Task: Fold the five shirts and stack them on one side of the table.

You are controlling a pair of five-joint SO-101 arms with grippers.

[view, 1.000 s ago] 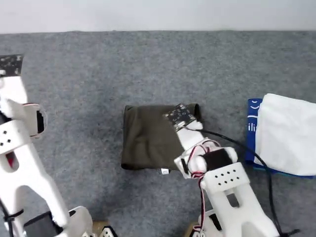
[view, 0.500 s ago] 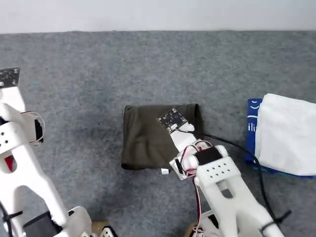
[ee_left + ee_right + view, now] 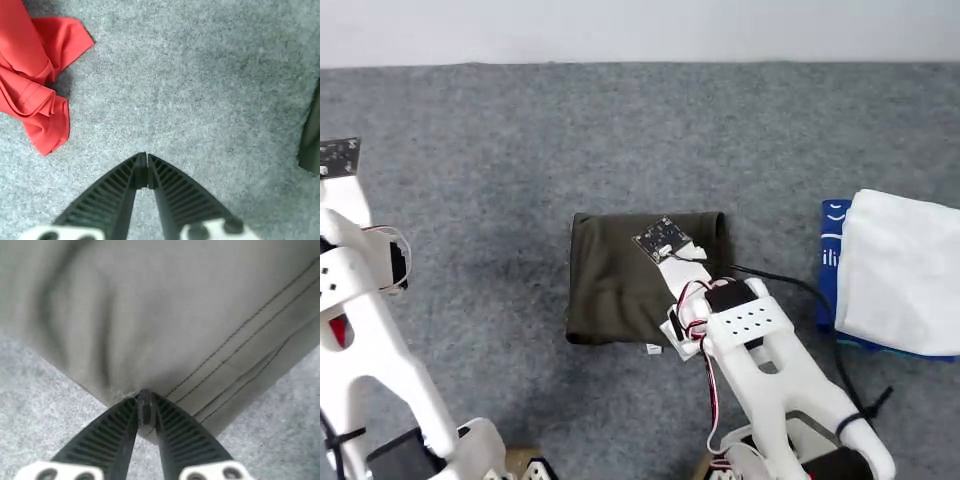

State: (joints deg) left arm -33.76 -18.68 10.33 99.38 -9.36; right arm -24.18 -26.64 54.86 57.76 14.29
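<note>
from above: olive shirt (image 3: 620, 285) folded mid counter (image 3: 470, 130), stack (image 3: 900, 270) off to the side. left wrist: my left pincer (image 3: 147, 172) is clenched on nothing, parked near the red shirt (image 3: 30, 75). right wrist: my right pincer (image 3: 145, 407) is shut just above the olive shirt's hem.

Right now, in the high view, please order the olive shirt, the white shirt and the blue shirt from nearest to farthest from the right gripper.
From the right gripper:
1. olive shirt, in the middle of the table, its edge at the gripper's tips.
2. blue shirt, at the right side, only its edge showing.
3. white shirt, lying on the blue one and reaching a little farther right.
</note>
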